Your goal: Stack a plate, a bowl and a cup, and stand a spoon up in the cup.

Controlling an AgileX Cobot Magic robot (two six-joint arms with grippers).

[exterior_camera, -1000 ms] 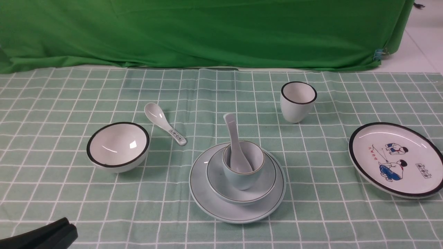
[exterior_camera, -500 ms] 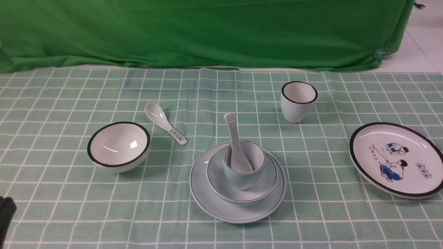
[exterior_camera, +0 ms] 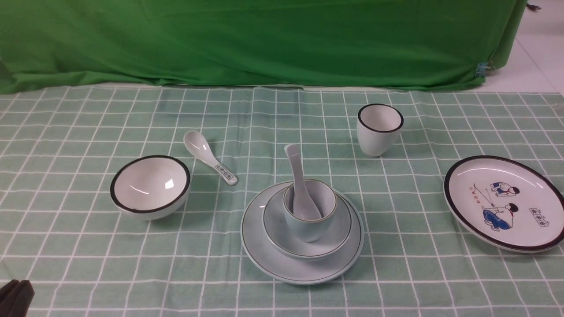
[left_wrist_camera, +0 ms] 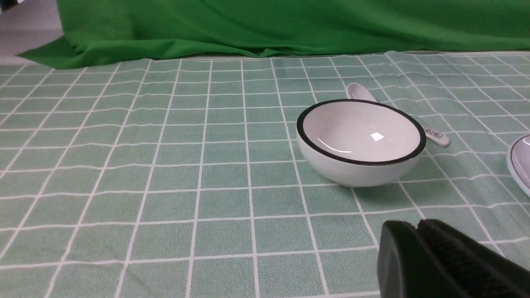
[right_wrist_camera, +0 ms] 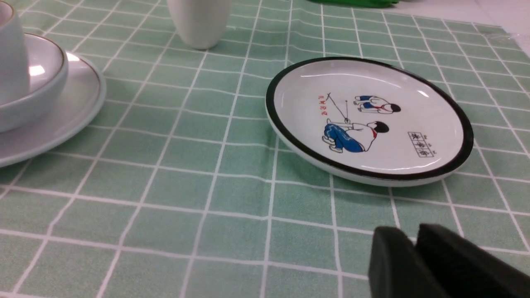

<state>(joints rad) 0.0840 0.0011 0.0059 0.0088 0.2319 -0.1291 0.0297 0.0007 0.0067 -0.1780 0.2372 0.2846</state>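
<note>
Left claw (left_wrist_camera: 418,231) and right claw (right_wrist_camera: 414,240): left closed, right part open, both empty, low over the near table (exterior_camera: 88,246) edge. Pale blue-green plate (exterior_camera: 264,255) sits at centre, carrying the shallow bowl (exterior_camera: 275,229), cup (exterior_camera: 308,226) and upright plain white spoon (exterior_camera: 297,176).

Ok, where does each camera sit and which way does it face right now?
Front view: between the arms, facing the green backdrop; left gripper barely shows at the corner; stacked plate central.
Left wrist view: low over the cloth, facing the black-rimmed bowl; its shut fingertips show.
Right wrist view: low, facing the cartoon plate; right gripper part open.
Shared: front and left wrist both show the black-rimmed bowl; front and right wrist both show the cartoon plate.
</note>
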